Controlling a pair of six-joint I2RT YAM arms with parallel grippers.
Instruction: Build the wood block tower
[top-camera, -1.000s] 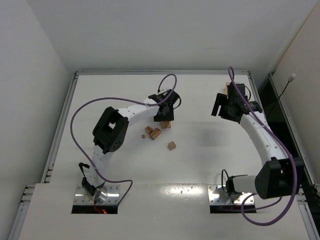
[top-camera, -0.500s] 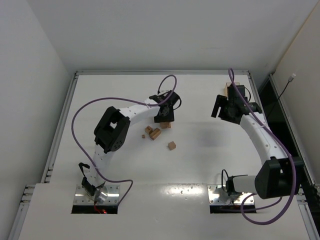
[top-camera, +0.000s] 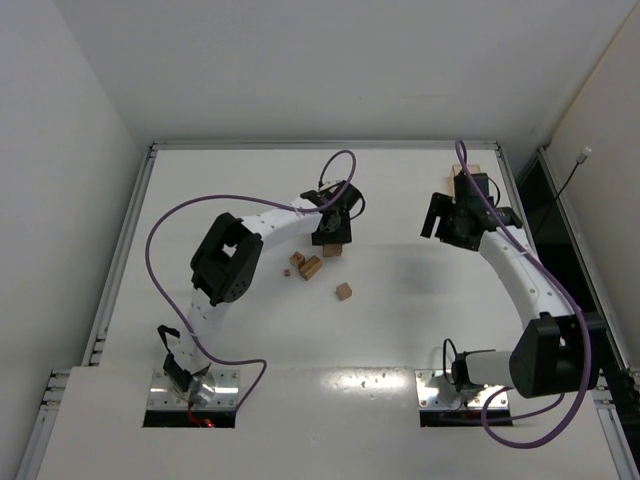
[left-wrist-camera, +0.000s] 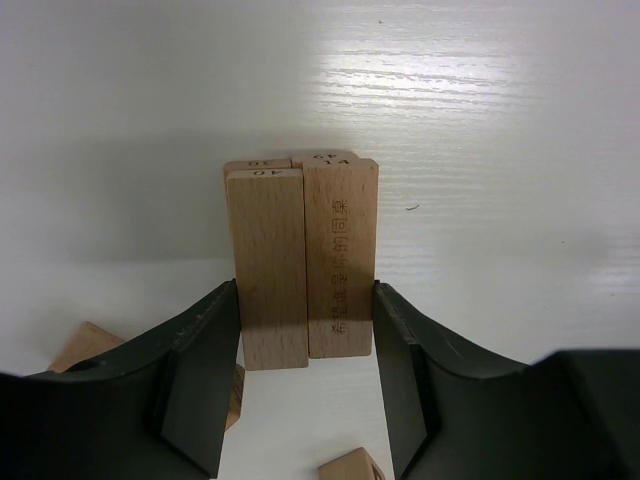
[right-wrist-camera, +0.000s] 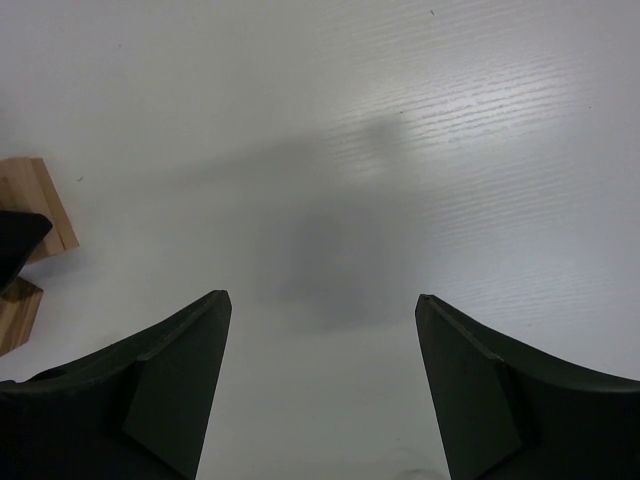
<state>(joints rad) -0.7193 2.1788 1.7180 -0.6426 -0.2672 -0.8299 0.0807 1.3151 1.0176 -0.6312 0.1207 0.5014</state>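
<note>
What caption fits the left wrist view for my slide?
Left gripper clamping side-by-side wood blocks, white table beyond.

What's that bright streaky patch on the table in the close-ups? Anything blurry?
Left wrist view: glare on the glossy table, upper right; the wood blocks are sharp, their print readable, a soft shadow to their left. Right wrist view: fainter glare, a diffuse grey shadow between the fingers. Top view: evenly lit, small glints near the arm bases.
</note>
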